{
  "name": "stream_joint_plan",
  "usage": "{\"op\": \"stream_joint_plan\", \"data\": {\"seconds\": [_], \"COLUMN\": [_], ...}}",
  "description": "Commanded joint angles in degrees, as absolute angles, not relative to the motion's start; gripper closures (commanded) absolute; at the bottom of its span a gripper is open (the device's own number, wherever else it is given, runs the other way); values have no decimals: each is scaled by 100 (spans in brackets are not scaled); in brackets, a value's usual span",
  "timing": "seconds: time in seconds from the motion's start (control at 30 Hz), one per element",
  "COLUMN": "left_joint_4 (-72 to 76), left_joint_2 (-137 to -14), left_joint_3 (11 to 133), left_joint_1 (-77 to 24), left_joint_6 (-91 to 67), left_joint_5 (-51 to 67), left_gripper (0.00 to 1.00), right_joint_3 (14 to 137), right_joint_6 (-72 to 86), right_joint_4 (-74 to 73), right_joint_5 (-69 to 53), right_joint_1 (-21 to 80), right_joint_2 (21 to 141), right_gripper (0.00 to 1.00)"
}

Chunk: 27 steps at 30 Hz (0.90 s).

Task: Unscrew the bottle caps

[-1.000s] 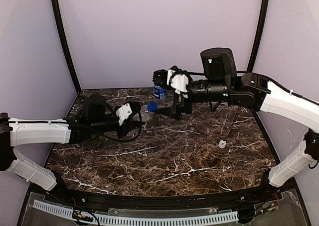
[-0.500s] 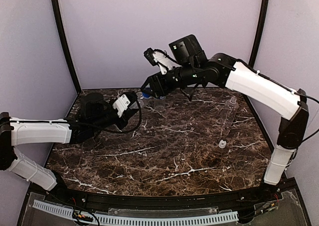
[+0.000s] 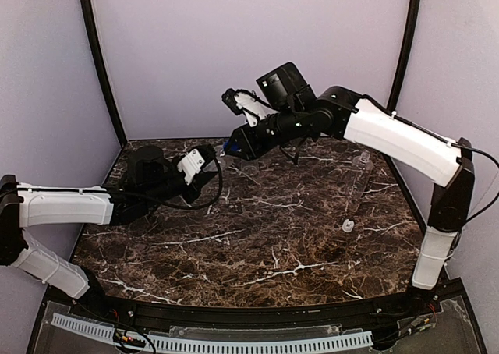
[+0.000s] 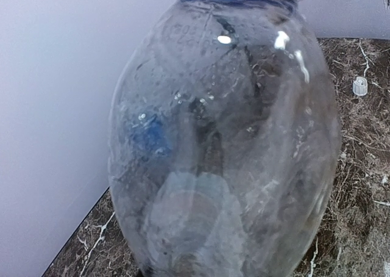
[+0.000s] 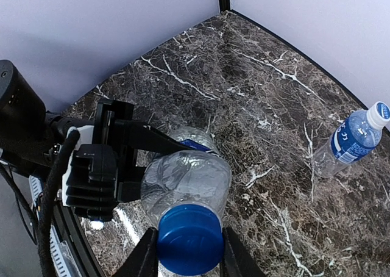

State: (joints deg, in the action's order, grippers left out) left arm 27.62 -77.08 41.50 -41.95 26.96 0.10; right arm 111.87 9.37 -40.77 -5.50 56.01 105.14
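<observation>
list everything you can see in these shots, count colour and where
blue-capped bottle: one, clear, held in the left claw
blue cap: one, blue, on that bottle, between the right claw's fingers
blue-label bottle: one, clear, on the table
white caps: two, white, one on the blue-label bottle, one loose on the table's right side
unlabelled bottle: seemingly one, clear, far right, hard to make out
table: one, dark marble
left claw: one, black, gripping
right claw: one, black, gripping
</observation>
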Motion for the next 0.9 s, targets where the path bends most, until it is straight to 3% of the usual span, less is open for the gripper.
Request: {"op": "stream_joint_plan", "data": {"seconds": [0.0,0.1,0.27,0.53,0.87], "left_joint_4": [2846,2804,2230,891,375], "left_joint_2": [-7710,-7704,-7672,-7571,-7522], "left_joint_3": [4157,4145,4113,4168,4131], "left_joint_1": [-4197,-4201,-4195,-4200,-4201], "left_joint_6": [2698,2708,3089,3936,4266], "left_joint_5": [196,344,1514,3520,3960], "left_gripper": [82,82,83,89,84], "right_joint_3": [11369,11308,10861,9027,8789], "right_joint_6": [840,635,-495,-5016,-8018], "right_joint_4": [-4091,-4047,-3860,-3859,-3600], "right_joint_5": [-691,-761,-1011,-876,-100], "right_joint_1": [5633,5632,5729,6618,6796], "right_joint_2": [10566,10518,10188,9363,9320], "right_gripper": [75,100,100,100,100]}}
